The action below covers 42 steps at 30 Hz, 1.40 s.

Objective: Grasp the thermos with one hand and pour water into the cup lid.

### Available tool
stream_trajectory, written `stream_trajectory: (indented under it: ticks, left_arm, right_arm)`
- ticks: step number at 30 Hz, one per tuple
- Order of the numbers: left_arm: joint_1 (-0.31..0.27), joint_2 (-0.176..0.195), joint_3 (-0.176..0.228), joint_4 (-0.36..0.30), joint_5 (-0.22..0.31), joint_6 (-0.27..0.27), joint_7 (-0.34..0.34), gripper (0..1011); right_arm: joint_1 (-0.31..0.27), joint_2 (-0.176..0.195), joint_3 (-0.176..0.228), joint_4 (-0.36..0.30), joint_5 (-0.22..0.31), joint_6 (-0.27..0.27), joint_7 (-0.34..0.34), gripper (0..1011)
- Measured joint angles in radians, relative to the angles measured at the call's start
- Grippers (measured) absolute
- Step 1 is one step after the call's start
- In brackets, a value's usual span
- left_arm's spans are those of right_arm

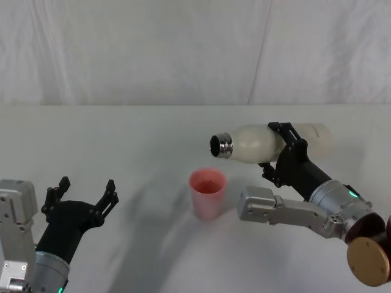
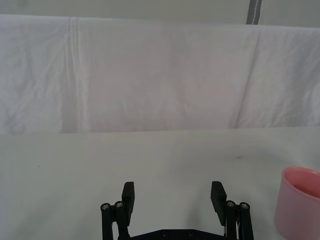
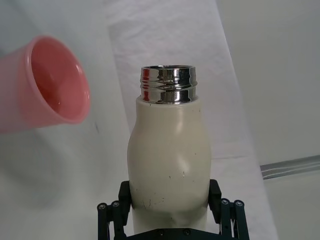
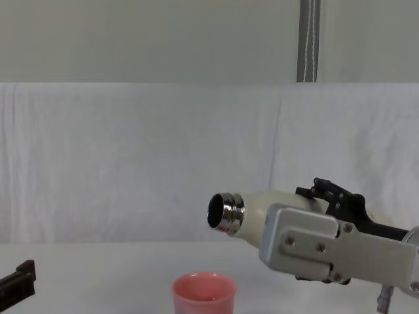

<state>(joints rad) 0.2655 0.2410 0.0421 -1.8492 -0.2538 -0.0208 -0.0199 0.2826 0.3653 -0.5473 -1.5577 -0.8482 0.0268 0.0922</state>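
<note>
Thermos (image 1: 256,143) lies tipped on its side in the air, held tight by the right gripper (image 1: 285,152). Its shiny mouth sits above the pink cup lid (image 1: 207,193) on the table (image 1: 122,140). Left gripper (image 1: 82,196) waits, wide open, holding nothing.

The cup lid (image 4: 203,294) loses its base to the chest view's lower edge; no water is discernible below the thermos (image 4: 265,212) neck.
</note>
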Motion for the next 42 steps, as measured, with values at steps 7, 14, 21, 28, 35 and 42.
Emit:
stream_trajectory:
  ticks: [7,14,21,28,35,42]
  left_arm:
    - [0.000,0.000,0.000,0.000,0.000,0.000,0.000,1001]
    - [0.000,0.000,0.000,0.000,0.000,0.000,0.000,1001]
    - [0.000,0.000,0.000,0.000,0.000,0.000,0.000,1001]
    - [0.000,0.000,0.000,0.000,0.000,0.000,0.000,1001]
    - [0.000,0.000,0.000,0.000,0.000,0.000,0.000,1001]
    - [0.000,0.000,0.000,0.000,0.000,0.000,0.000,1001]
  right_arm:
    - [-0.010,-0.016,0.022,0.014,0.062,-0.038,-0.009,948]
    - [-0.027,-0.036,0.052,0.024,0.136,-0.073,-0.020,948]
    - [-0.047,-0.059,0.087,0.034,0.208,-0.102,-0.031,948]
    - [-0.065,-0.079,0.123,0.039,0.271,-0.123,-0.039,948]
    - [-0.081,-0.099,0.160,0.047,0.334,-0.147,-0.041,948]
    - [-0.100,-0.120,0.196,0.061,0.390,-0.165,-0.044,948]
